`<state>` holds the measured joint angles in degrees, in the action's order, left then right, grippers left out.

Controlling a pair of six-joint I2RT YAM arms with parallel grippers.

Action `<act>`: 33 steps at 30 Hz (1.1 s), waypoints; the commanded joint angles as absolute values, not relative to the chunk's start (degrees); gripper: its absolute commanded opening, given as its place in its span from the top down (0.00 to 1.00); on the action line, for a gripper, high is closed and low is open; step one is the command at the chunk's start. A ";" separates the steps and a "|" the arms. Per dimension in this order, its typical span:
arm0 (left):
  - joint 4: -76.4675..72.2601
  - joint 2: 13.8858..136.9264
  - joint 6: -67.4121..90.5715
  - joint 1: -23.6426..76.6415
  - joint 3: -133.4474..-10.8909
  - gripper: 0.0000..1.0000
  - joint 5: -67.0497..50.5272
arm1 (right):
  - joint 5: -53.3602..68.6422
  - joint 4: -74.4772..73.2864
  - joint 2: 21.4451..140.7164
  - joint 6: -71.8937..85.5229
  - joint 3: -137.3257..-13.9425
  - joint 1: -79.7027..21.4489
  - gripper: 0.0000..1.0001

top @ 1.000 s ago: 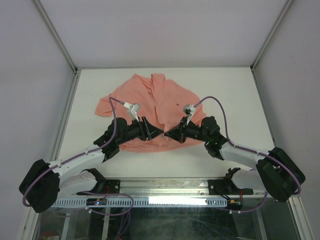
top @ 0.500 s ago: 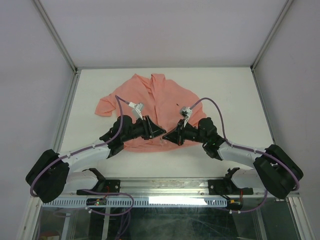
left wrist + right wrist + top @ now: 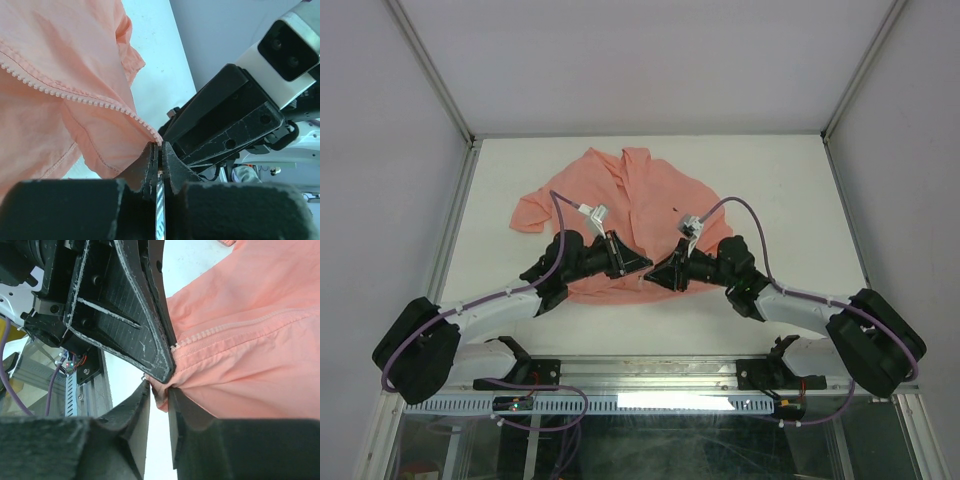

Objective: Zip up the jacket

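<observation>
The salmon-pink jacket lies wrinkled on the white table, collar at the far side, front opening down the middle. Both grippers meet at its near hem. My left gripper is shut on the hem end of one zipper edge; in the left wrist view the white zipper teeth run from the jacket into the closed fingertips. My right gripper is slightly open, and in the right wrist view a corner of the same zipper edge hangs between its fingers, with zipper teeth above.
The table is boxed in by grey walls and metal corner posts. The left gripper's finger fills the upper left of the right wrist view, almost touching my right fingers. A metal rail runs along the near edge.
The left arm has shifted slightly forward and inward, and both grippers have stayed close together at the jacket's near hem. Over the last half second the arms have hardly moved, but the left gripper has shut and the right has begun to open.
</observation>
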<state>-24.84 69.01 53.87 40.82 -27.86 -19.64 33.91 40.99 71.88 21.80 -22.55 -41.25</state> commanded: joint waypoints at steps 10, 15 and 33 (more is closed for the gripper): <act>-32.37 65.83 58.19 40.87 -26.55 1.00 -21.73 | 35.75 49.82 74.01 20.31 -20.90 -41.57 0.62; -32.19 65.87 58.31 40.82 -26.50 1.00 -22.15 | 36.63 50.84 74.69 19.92 -21.65 -41.57 0.60; -30.35 65.57 57.77 40.87 -26.63 1.00 -22.76 | 38.69 49.83 72.74 15.52 -22.57 -41.48 0.61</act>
<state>-28.34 67.35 57.74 40.84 -26.46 -21.56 37.41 46.46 74.63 17.41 -20.78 -41.25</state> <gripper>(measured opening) 0.017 0.390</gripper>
